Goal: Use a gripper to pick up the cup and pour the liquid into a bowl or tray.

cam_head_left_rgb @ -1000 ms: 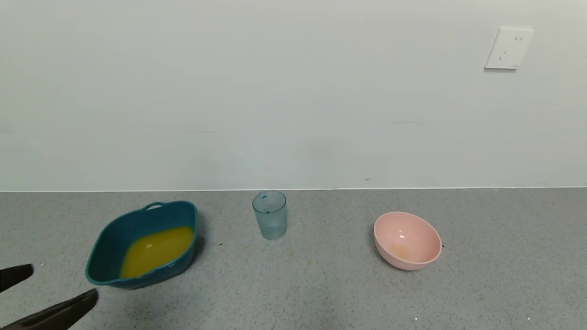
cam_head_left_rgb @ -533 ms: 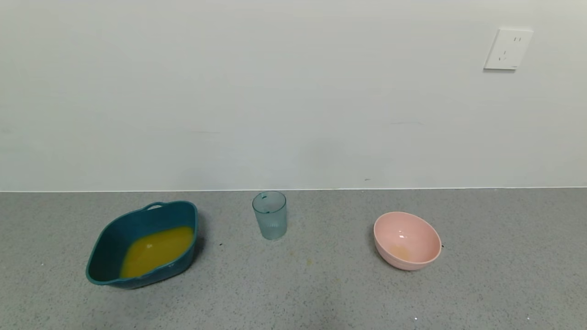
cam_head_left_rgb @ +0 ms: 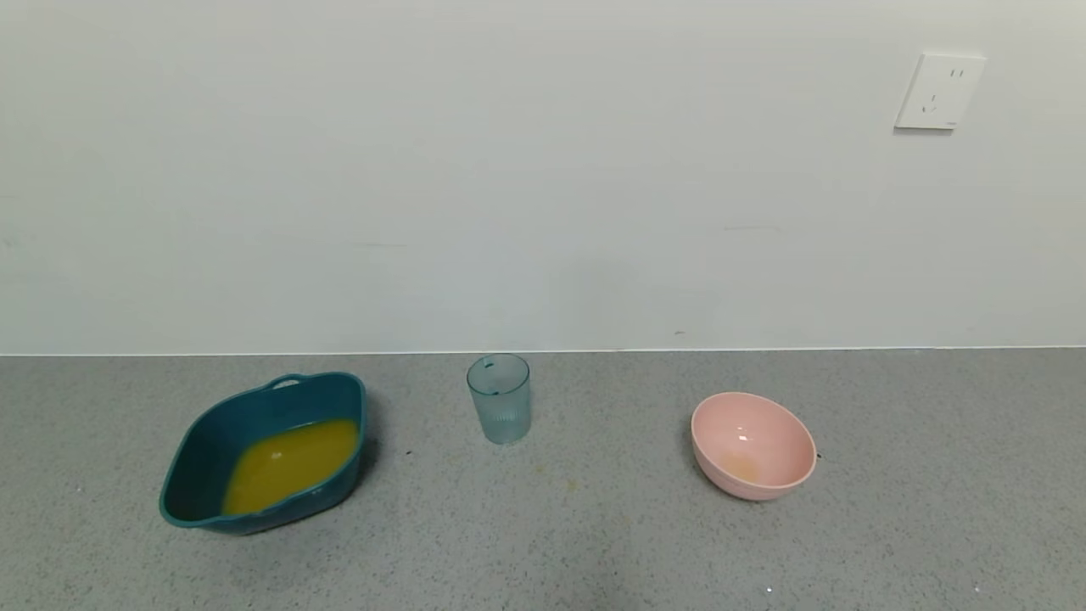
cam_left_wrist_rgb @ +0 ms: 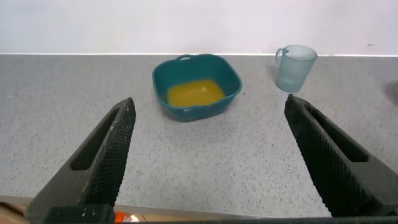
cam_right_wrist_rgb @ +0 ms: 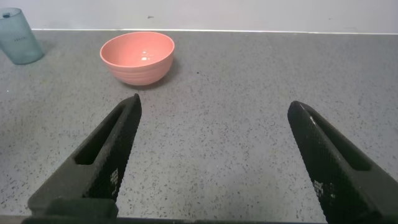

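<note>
Two grippers, both spread wide and empty, sit back at the desk's near edge. Left gripper (cam_left_wrist_rgb: 208,158) faces teal tub (cam_head_left_rgb: 197,462) holding orange liquid (cam_head_left_rgb: 288,462); ribbed cup (cam_head_left_rgb: 500,399) stands upright mid-desk by the far edge, seemingly empty; right gripper (cam_right_wrist_rgb: 214,162) faces pink bowl (cam_head_left_rgb: 752,445).

Cup (cam_head_left_rgb: 499,399) stands alone mid-bench (cam_head_left_rgb: 594,543), open bench on both its sides; tub (cam_head_left_rgb: 254,450) well apart on its left, pink bowl (cam_head_left_rgb: 753,445) well apart on its right. Wall (cam_head_left_rgb: 543,187) close behind cup blocks the rear. Bench in front of all three is bare. Both claws spread wide, nothing between fingers.
</note>
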`<state>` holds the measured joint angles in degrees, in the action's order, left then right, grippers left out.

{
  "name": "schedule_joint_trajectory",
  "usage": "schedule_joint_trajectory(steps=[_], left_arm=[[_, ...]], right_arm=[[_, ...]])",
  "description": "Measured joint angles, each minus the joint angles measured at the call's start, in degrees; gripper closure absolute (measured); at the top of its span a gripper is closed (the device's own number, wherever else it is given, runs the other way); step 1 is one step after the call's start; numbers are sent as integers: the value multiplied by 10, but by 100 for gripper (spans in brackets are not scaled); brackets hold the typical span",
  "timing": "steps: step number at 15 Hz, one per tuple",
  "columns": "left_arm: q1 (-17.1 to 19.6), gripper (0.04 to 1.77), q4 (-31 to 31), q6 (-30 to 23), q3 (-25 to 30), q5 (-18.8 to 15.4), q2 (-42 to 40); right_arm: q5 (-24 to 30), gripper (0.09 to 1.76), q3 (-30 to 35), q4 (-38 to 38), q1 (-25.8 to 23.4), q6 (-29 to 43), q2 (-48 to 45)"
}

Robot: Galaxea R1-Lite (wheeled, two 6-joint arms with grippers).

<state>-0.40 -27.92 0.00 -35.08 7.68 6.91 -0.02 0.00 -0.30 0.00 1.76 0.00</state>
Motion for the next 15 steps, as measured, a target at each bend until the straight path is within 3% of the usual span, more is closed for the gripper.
schedule_joint_trajectory(steps=[2, 5, 10, 15], left_arm=[[2, 9, 23, -27, 26, -20, -38], [3, 9, 111, -62, 98, -27, -63], [3, 9, 206, -64, 244, -40, -69], [3, 9, 275, -38, 320, -47, -70]], right_arm=[[0, 14, 0, 0, 0, 0, 0], [0, 14, 0, 0, 0, 0, 0], [0, 14, 0, 0, 0, 0, 0], [0, 14, 0, 0, 0, 0, 0]])
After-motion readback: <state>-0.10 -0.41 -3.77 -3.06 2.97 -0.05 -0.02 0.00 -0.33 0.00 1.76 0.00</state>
